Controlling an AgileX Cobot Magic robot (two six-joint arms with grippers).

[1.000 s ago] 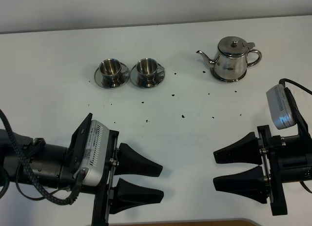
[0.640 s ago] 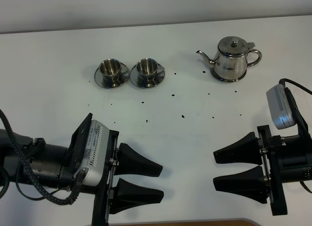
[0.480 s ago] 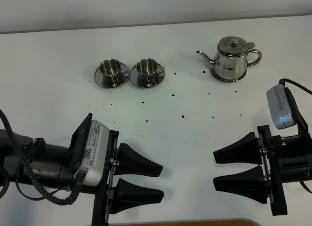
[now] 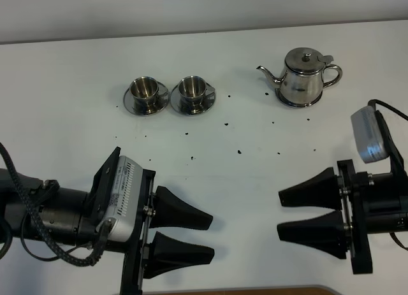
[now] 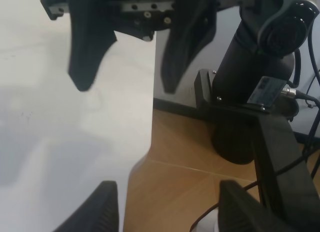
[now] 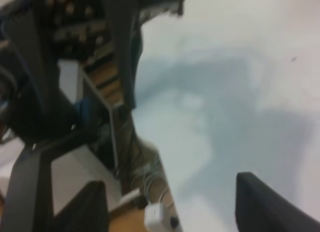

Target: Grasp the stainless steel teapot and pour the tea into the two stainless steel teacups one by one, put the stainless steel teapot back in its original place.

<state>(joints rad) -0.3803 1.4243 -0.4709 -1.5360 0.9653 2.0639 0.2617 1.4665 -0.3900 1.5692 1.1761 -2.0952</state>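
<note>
The stainless steel teapot (image 4: pixel 305 78) stands at the back right of the white table, spout pointing left. The two stainless steel teacups (image 4: pixel 145 89) (image 4: pixel 192 88) stand side by side on their saucers at the back left. My left gripper (image 4: pixel 212 239) is open and empty near the front edge, pointing right. My right gripper (image 4: pixel 280 213) is open and empty at the front right, pointing left, well short of the teapot. The wrist views show open fingers (image 5: pixel 97 209) (image 6: pixel 270 202), the table and the opposite arm.
Small dark specks (image 4: pixel 239 151) lie scattered on the table between the cups, the teapot and the grippers. The table's front edge (image 5: pixel 142 162) runs just below both grippers, with wooden floor and an arm base (image 5: pixel 250 91) beyond it.
My right gripper has shifted slightly towards the far side of the table. The left arm, teapot and cups have not moved.
</note>
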